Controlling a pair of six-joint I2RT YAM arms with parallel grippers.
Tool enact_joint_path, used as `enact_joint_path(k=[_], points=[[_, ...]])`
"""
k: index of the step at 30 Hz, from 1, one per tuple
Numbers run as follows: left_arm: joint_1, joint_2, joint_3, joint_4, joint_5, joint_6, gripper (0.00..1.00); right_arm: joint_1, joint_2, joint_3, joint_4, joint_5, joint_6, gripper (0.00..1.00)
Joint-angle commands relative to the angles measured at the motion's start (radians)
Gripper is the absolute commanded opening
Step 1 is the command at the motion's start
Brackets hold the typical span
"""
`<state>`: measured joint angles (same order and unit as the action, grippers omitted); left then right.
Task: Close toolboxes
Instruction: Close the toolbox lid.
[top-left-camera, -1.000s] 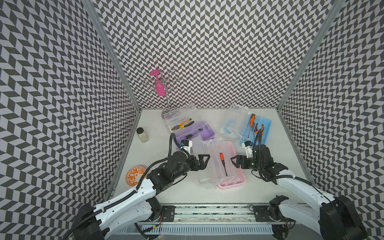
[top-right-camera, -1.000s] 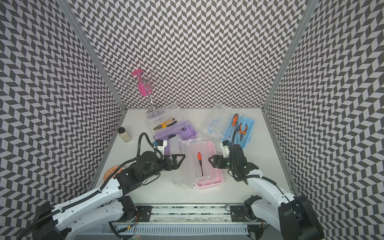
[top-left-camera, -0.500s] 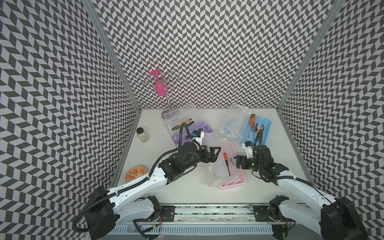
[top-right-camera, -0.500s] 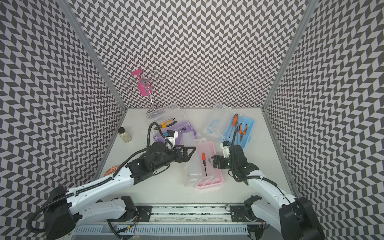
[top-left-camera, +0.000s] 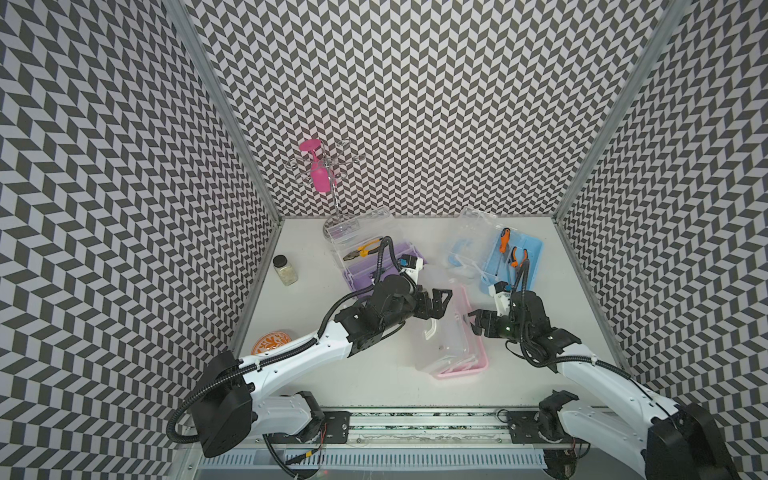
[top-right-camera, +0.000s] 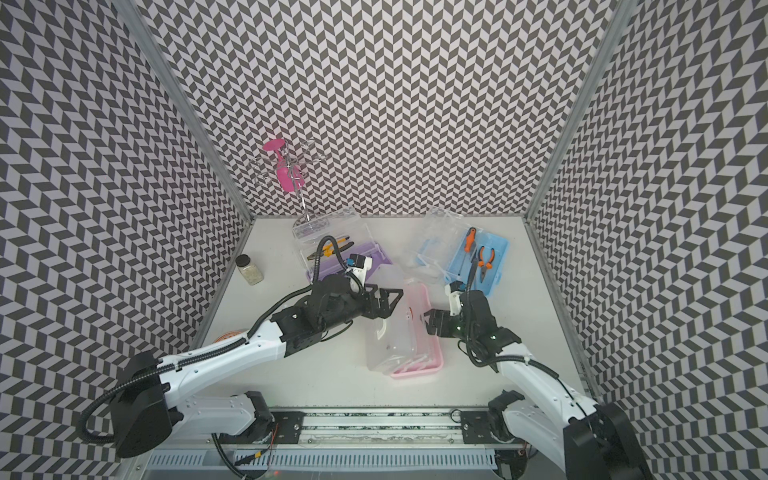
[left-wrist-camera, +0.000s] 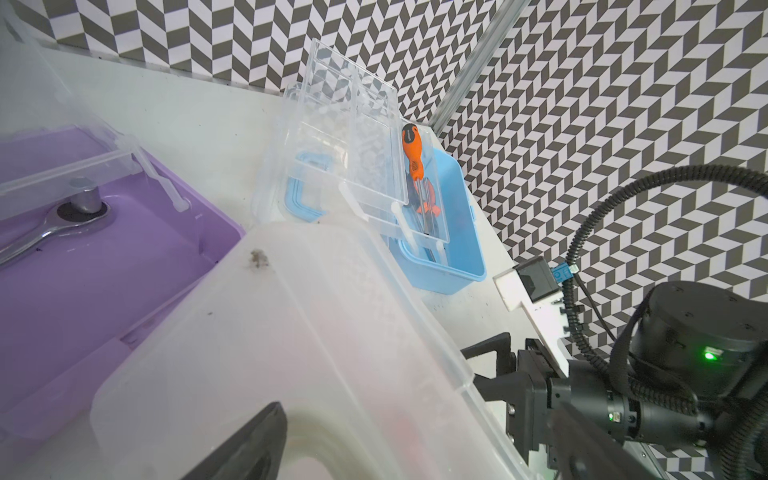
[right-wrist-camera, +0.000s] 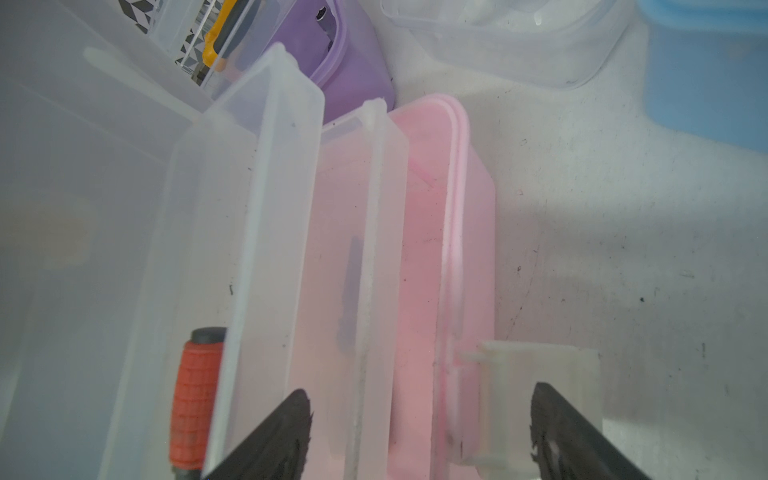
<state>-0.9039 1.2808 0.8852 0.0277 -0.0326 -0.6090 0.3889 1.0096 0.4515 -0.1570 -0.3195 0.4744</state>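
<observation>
Toolbox, pink (top-left-camera: 459, 369), front centre of tabletop (top-left-camera: 374, 382): clear lid (top-left-camera: 440, 345) partly lowered against spread left claw (top-left-camera: 436, 308). Right claw (top-left-camera: 476, 330) spread astride side latch (right-wrist-camera: 536, 399). Next, probably: press lid flat, snap latch. Purple toolbox (top-left-camera: 365, 277) and blue toolbox (top-left-camera: 532, 249) stand open behind.

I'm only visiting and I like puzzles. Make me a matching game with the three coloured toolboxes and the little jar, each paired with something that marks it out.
1 pink toolbox
2 purple toolbox
3 blue toolbox
4 jar

A holds yellow-handled pliers
B has a black cap
C frontmost of the four
D holds orange-handled pliers

Pairs: 1-C, 2-A, 3-D, 4-B
</observation>
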Motion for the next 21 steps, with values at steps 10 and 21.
enact_joint_path(k=[10, 21], points=[[-0.012, 0.158, 0.15, -0.027, -0.019, 0.074, 0.99, 0.005, -0.066, 0.002, -0.036, 0.172, 0.034, 0.82], [-0.025, 0.268, 0.229, -0.059, -0.015, 0.096, 0.99, 0.005, -0.1, -0.02, -0.091, 0.276, 0.062, 0.83]])
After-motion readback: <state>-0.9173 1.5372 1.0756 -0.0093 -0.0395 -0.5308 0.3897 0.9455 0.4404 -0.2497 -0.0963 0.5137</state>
